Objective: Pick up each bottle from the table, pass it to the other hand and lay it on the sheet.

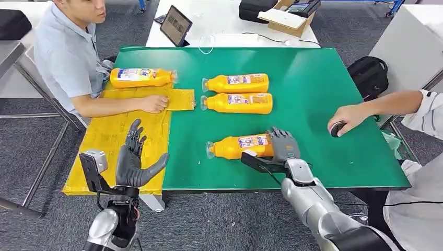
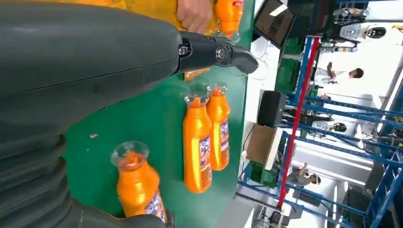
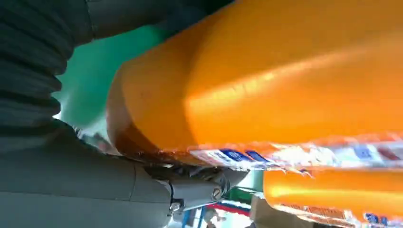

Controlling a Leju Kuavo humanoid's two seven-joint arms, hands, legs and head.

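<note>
The orange bottle nearest us lies on its side on the green table, cap end toward the yellow sheet, and our right hand has its fingers wrapped round the bottle's base end while it rests on the table. Our left hand hangs over the sheet's near part with fingers spread and nothing in it. Two more orange bottles lie side by side farther up the table, a fourth bottle lies on the sheet's far end, and a seated person's hand rests on the sheet.
</note>
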